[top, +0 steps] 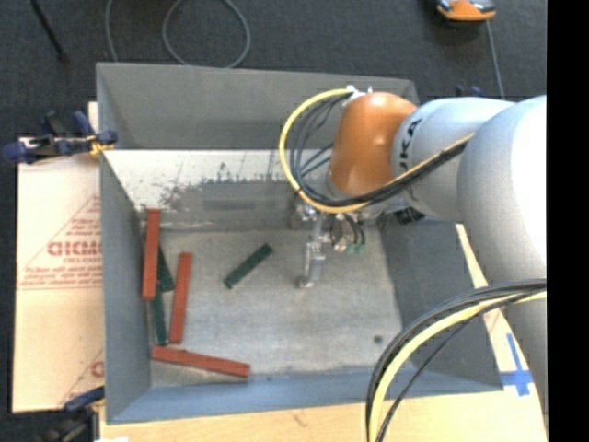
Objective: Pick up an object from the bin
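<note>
Seemingly the approach step: the hand hangs just right of a dark green bar (grip state indiscernible); the next move probably calls for centring over it.

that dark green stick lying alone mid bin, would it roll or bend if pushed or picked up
The dark green flat rectangular stick looks straight and sharp-edged, so probably stiff, not floppy. Its flat faces suggest sliding rather than rolling when pushed. Thin and small, it is likely light.
</note>
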`<control>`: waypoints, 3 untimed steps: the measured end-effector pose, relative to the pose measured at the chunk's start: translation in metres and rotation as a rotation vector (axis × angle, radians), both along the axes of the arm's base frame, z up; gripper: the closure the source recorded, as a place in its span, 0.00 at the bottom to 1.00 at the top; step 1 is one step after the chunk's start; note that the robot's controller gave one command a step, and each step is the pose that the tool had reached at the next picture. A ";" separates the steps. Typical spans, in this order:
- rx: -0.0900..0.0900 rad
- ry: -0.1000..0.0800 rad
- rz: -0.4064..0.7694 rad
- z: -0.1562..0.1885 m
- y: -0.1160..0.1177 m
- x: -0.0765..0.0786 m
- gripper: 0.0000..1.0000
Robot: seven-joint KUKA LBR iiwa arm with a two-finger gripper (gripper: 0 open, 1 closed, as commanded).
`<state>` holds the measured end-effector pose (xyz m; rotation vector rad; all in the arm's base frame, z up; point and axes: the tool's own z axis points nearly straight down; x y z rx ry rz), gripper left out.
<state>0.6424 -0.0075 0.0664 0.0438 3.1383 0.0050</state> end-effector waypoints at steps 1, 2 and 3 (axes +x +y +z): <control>-0.001 -0.001 0.149 0.005 0.079 -0.009 0.00; -0.004 -0.001 0.146 0.005 0.075 -0.009 1.00; 0.000 -0.010 -0.012 0.165 0.120 -0.028 1.00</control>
